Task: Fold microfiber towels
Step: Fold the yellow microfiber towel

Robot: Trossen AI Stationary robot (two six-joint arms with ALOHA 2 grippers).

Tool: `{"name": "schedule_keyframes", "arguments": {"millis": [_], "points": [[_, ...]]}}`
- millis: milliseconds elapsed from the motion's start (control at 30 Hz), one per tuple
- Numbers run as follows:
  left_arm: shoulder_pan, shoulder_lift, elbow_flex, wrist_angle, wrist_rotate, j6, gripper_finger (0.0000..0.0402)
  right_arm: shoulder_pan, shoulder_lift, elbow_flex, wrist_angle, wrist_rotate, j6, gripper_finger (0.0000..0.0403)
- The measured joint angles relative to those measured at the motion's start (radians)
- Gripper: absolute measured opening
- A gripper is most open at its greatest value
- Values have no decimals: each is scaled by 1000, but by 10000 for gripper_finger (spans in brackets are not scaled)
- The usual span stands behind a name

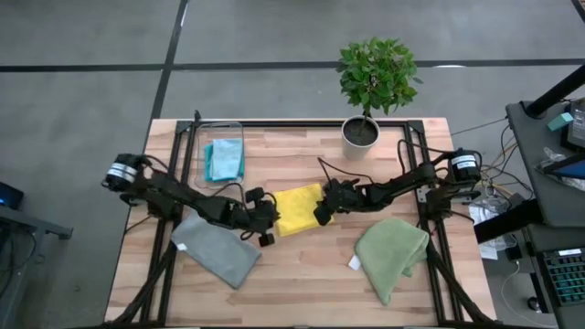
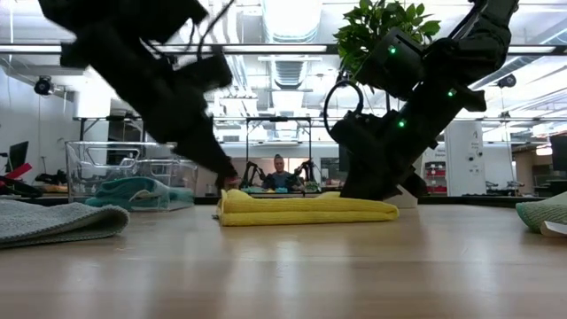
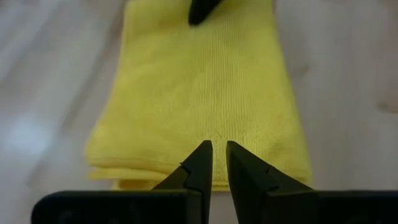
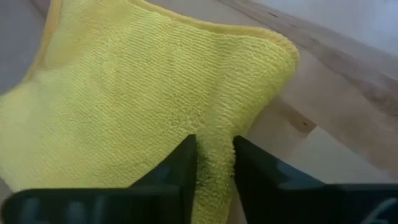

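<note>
The right gripper pinched the half-folded yellow towel; the grey towel and olive towel remained unfolded.

Grey floor; ceiling strip lights; desks.

Yellow towel folded into a flat layered rectangle at table centre, stacked edges visible in the low view; grey towel folded, near front left; olive green towel loosely folded, white tag at its edge, front right; teal towel folded at back left.
</note>
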Motion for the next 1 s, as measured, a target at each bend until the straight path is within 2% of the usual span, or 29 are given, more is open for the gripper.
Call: {"name": "schedule_keyframes", "arguments": {"millis": [233, 367, 500, 767, 1000], "points": [[0, -208, -3, -111, -11, 22, 33, 0, -9, 0, -12, 0, -57, 15], [0, -297, -15, -128, -12, 56, 33, 0, -26, 0, -18, -2, -77, 10], [0, -327, -27, -127, -14, 56, 33, 0, -59, 0, -55, -4, -100, 10], [-1, -241, -34, -86, -8, 49, 33, 0, -122, 0, -195, -22, -117, 9], [0, -50, -23, 90, 12, 62, 33, 0, -184, 0, -309, -18, -119, 9]]}}
